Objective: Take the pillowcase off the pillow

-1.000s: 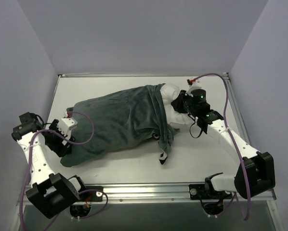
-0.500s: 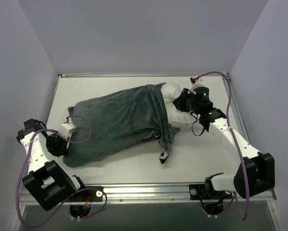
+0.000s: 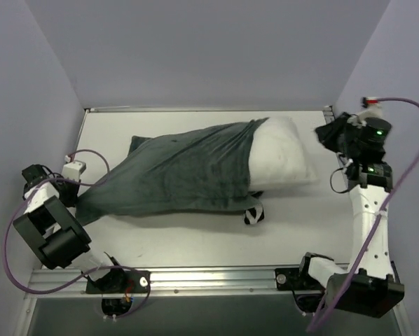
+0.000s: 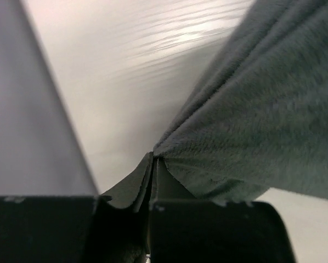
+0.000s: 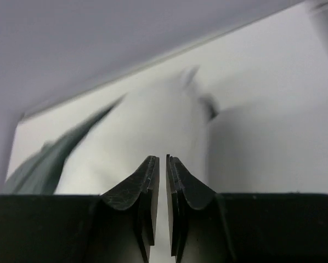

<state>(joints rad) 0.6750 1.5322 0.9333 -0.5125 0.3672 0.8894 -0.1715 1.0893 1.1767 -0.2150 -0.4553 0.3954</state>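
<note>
The dark grey pillowcase [image 3: 174, 171] lies stretched across the table, still covering the left part of the white pillow [image 3: 283, 157]. A turned-out zebra-striped corner [image 3: 253, 214] sits at its front edge. My left gripper [image 3: 71, 194] is at the table's left edge, shut on the pillowcase's left end. In the left wrist view the grey cloth [image 4: 257, 104] runs taut from the left gripper [image 4: 153, 159]. My right gripper [image 3: 327, 133] hangs off the pillow's right end, apart from it. In the right wrist view the right gripper [image 5: 159, 160] is shut with nothing between its fingers, and the blurred pillow [image 5: 158, 118] lies beyond.
Grey walls close in the table [image 3: 195, 238] on the left, back and right. The left wall [image 4: 27, 109] is close beside my left gripper. An aluminium rail [image 3: 209, 276] runs along the near edge between the arm bases.
My left gripper shut on the pillowcase's end and pulled it left to the table edge, uncovering more pillow. My right arm swung right, up and off the pillow, which slid right.
</note>
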